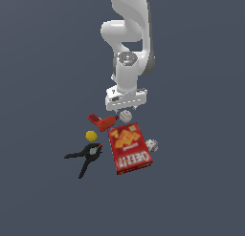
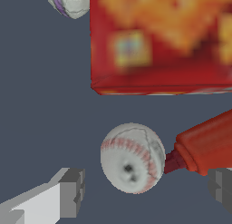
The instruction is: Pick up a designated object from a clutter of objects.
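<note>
The baseball [image 1: 125,116], white with red stitch lines, lies on the floor just behind the red Cheez-It cracker box [image 1: 129,147]. In the wrist view the baseball [image 2: 132,158] sits between my two grey fingers, one finger [image 2: 72,191] on one side and the other [image 2: 222,189] on the far side, neither touching it. My gripper [image 2: 147,190] is open and empty, low over the ball; in the exterior view the hand [image 1: 125,99] hovers right above it. The red tool [image 2: 208,143] touches the ball's side.
A speckled whitish ball [image 1: 151,145] lies at the box's side on the exterior view's right; it also shows in the wrist view [image 2: 68,2]. A yellow ball [image 1: 91,135] and a black clamp [image 1: 85,155] lie to the exterior view's left.
</note>
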